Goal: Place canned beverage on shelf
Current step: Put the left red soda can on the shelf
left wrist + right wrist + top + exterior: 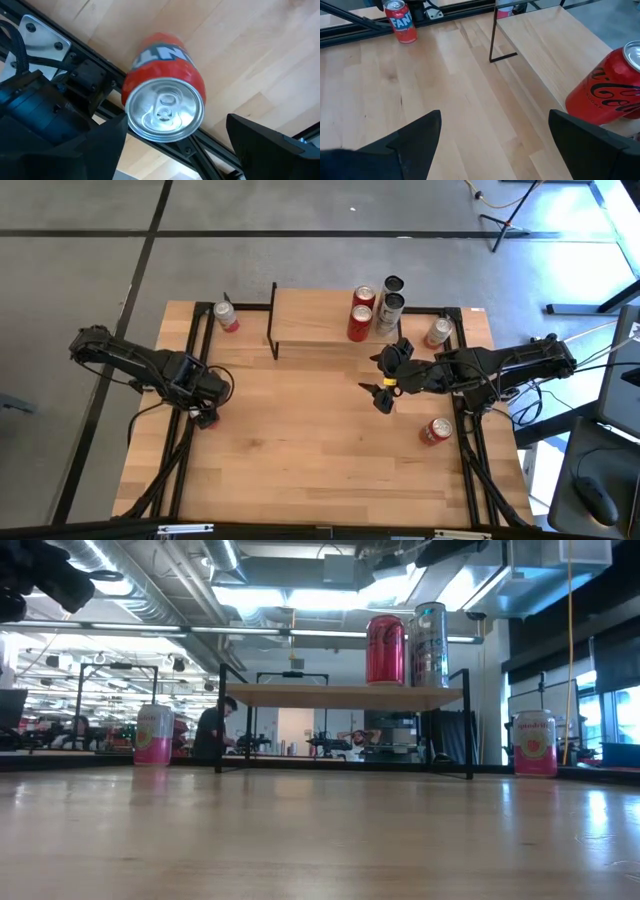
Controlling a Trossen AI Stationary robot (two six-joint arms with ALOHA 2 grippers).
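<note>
Closest to the low camera: bare tabletop (320,840), pale wood planks, largest thing in sight, edged with a black frame. Toward its far side, shelf (315,320), a light wooden top on thin black legs, loaded only at its right end: two red cans (361,311) one behind the other, and just beside them two tall silver cans (390,300), all upright; left part of the top bare. Off the shelf, on the table: pink can (226,316) past the shelf's left end and a second pink can (438,332) past its right end, both upright in the low view. Near the table's right edge, well apart from the shelf, a red-and-white can (435,430); upright or lying, cannot tell. At the left edge by the frame, red Fanta can (165,95), upright, silver top facing the wrist camera, well apart from the shelf. Above it, left gripper (205,408), fingers spread wide either side of the can with a clear gap on at least one side, not clamped. In front of the shelf's right end, raised above the tabletop, right gripper (385,380), fingers released and wide apart, holding nothing, near the front red can.
</note>
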